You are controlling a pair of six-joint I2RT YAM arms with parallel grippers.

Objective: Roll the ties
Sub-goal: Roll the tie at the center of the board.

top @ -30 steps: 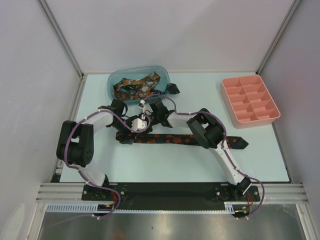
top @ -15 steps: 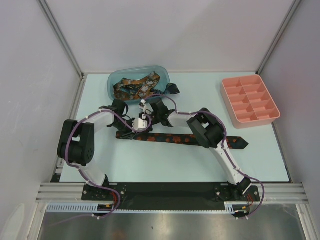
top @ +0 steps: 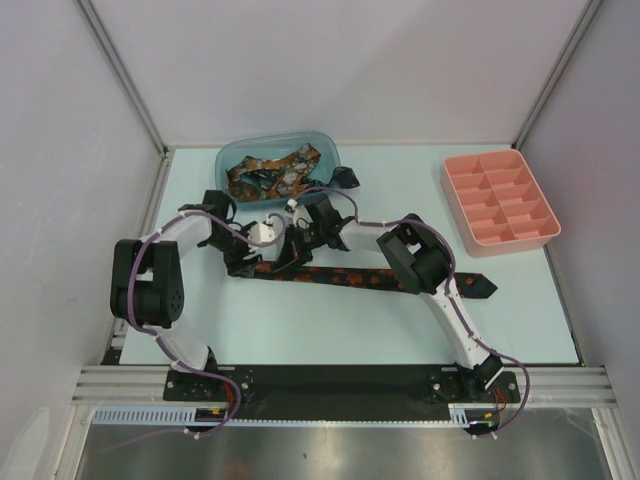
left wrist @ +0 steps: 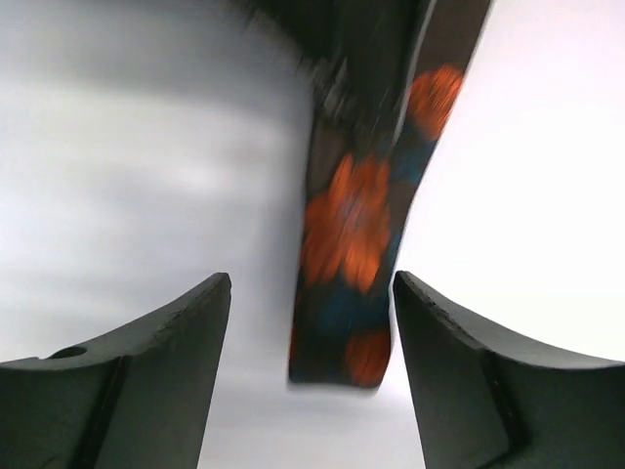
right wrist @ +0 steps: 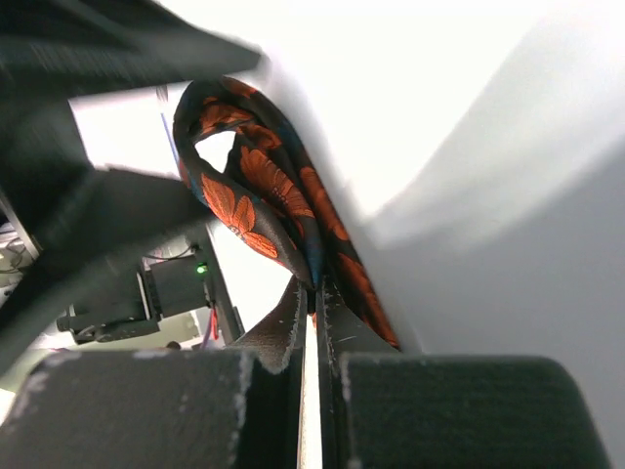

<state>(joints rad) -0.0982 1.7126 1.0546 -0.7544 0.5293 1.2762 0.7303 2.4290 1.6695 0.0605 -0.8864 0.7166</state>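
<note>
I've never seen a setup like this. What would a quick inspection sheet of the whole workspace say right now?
Surface: pale blue tabletop, flat, no spills seen.
Job's things: one tie stretched across the table, its left end lifted into a loop; more ties piled in a blue tub.
Clutter: pink divided tray at the far right, its compartments look empty.
Grippers: left fingers apart, with the tie's end between them; right fingers shut on the tie.
Cables: purple cables run along both arms; no snag seen.
Surroundings: white walls, metal rail at the near edge.
</note>
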